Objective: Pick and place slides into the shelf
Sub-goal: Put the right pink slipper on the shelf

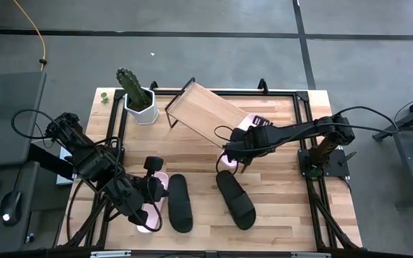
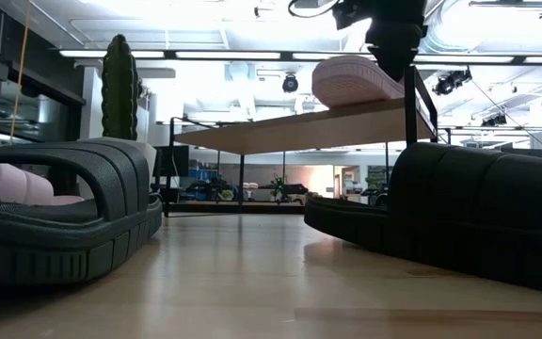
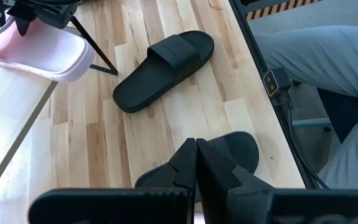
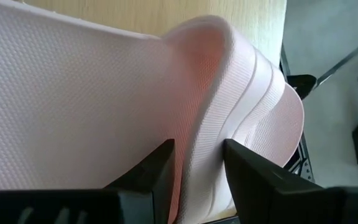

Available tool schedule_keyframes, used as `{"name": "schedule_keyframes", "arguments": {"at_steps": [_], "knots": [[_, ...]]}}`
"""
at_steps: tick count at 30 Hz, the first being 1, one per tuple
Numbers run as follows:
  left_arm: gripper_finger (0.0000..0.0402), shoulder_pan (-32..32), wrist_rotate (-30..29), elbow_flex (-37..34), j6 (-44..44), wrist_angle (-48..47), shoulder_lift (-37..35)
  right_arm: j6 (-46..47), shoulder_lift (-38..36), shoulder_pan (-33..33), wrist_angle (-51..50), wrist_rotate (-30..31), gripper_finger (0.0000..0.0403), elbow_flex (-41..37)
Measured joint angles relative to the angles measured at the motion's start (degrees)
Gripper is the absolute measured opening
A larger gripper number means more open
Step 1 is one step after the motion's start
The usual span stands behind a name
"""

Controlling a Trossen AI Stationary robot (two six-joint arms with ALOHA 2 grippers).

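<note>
Your right end effector (image 4: 197, 165) reached inward, fingers clamped; your left end effector (image 3: 196, 163) sat high, fingers together

1 pink slide (image 1: 248, 123) on tilted wood shelf (image 1: 201, 111); 2 black slides (image 1: 180, 203) + 2nd pink (image 1: 151, 208) flat on table

Grey concrete floor (image 1: 214, 18) crossed by dark seam lines surrounds the butcher-block tabletop (image 1: 278, 215). A potted cactus (image 1: 136, 94) stands at its far edge. Long ceiling light strips (image 2: 205, 54) glow overhead; shelving, perhaps workbenches (image 2: 243, 191), lines the distant wall. A yellow cable (image 1: 40, 43) trails across the floor.
</note>
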Motion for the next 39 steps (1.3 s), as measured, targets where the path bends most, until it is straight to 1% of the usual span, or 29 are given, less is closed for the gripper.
{"name": "schedule_keyframes", "arguments": {"at_steps": [7,13,17,22,26,39], "knots": [[0.0001,-0.01,0.0,0.0,0.0,0.01,0.0,0.72,-1.38,0.02,0.94,0.37,0.0124,0.0],[0.0001,0.01,0.0,0.0,0.0,0.01,0.0,-0.55,-3.32,0.24,3.7,-1.98,0.0126,0.0],[0.0001,-0.01,0.0,0.0,0.0,0.04,0.0,-1.24,-3.54,0.24,4.65,-3.56,0.0149,0.0],[0.0001,-0.01,0.0,0.0,0.0,0.11,0.0,-1.4,-3.54,0.26,4.71,-2.95,0.0193,0.0],[0.0001,-0.01,0.0,0.0,0.0,0.11,0.0,-2.82,-3.54,0.26,5.15,-2.95,0.0216,0.0],[0.0001,0.0,-0.68,0.0,0.02,0.05,0.0,-4.83,-3.56,1.76,6.24,-5.61,0.0222,0.0]]}}
